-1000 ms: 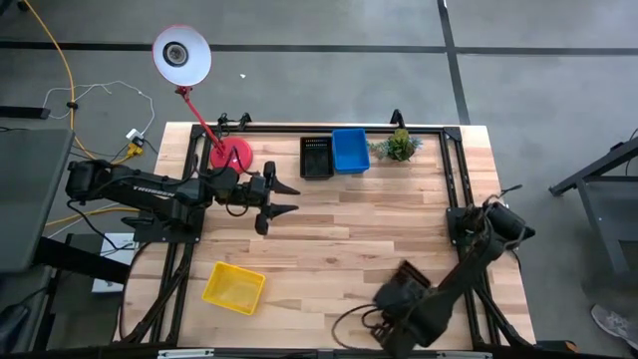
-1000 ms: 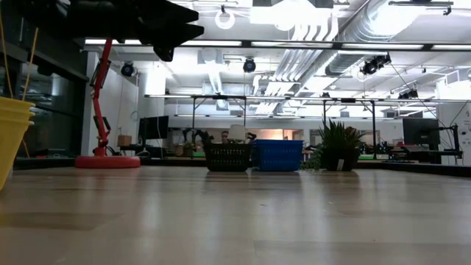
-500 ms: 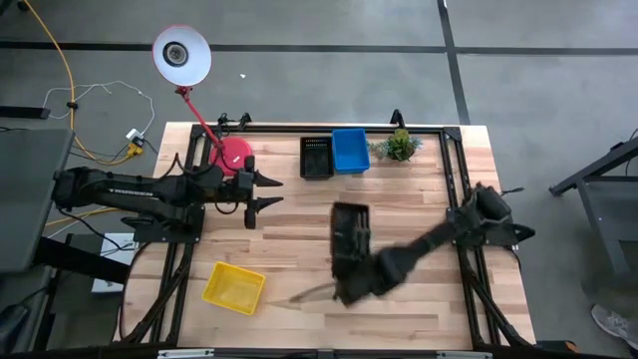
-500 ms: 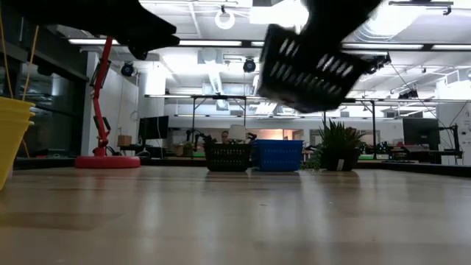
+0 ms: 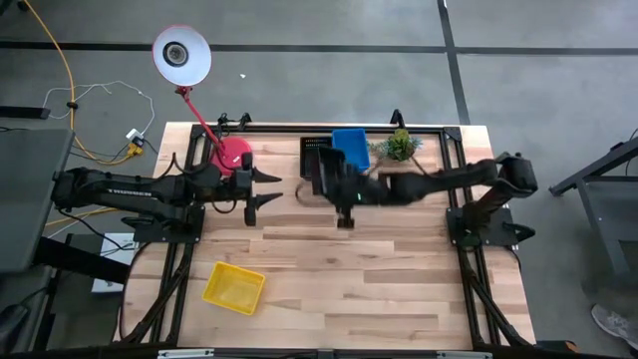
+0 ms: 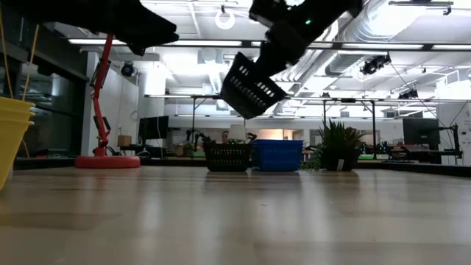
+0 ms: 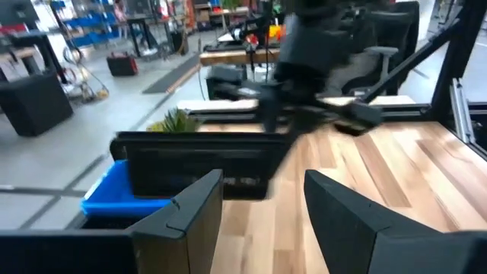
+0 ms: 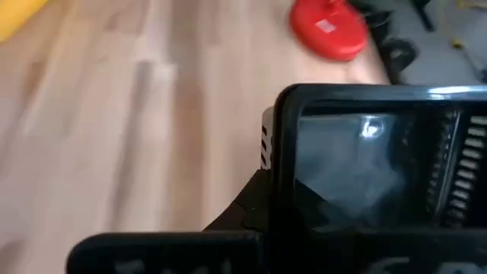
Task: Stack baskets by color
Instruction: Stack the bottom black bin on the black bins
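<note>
Baskets sit in three spots here. The right end effector [image 5: 334, 182] is clamped on a black basket [image 6: 252, 87], holding it tilted in the air over the far-middle part of the surface [image 5: 399, 269], just above and nearly over a second black basket [image 6: 227, 157] resting at the far edge. A blue basket [image 5: 351, 148] touches that resting one on its right, with a small green plant [image 5: 399, 146] just beside the blue one. A stack of yellow baskets stands alone near the front-left corner, well apart from the rest. The left end effector [image 5: 257, 189] hangs over the left side of the surface with its fingers parted and nothing between them, near the red base of a desk lamp [image 5: 230, 154] at the far-left corner.
</note>
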Controlling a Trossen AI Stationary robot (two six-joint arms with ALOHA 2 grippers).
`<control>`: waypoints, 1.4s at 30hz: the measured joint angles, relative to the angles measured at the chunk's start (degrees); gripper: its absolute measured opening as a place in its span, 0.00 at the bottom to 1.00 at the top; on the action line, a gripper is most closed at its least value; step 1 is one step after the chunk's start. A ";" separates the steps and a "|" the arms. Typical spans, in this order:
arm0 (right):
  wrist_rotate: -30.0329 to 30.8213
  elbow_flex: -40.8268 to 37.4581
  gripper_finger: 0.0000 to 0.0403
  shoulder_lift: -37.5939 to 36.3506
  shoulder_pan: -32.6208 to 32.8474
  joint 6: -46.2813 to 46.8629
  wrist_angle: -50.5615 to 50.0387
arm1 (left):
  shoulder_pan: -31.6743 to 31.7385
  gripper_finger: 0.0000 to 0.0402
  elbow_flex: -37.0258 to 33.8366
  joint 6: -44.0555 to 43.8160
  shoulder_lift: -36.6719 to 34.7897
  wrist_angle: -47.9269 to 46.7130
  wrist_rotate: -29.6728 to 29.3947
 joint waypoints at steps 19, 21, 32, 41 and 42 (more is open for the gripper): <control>-4.82 22.19 0.00 21.73 -15.30 -14.56 -9.29 | 0.00 0.43 0.01 1.88 0.00 1.32 -3.22; -4.12 23.99 0.00 23.41 -15.34 -14.69 -11.93 | 0.00 0.43 0.01 1.49 0.00 1.07 -3.22; -2.99 25.39 0.00 24.48 -15.30 -13.43 -17.64 | -0.07 0.43 0.01 -1.18 0.00 0.93 -2.32; -3.29 25.39 0.00 24.50 -15.32 -11.74 -17.95 | -0.09 0.43 0.01 -3.34 0.00 0.95 -0.14; -3.33 25.39 0.00 24.50 -15.34 -11.72 -17.95 | -0.09 0.43 0.01 -3.19 0.00 0.95 0.18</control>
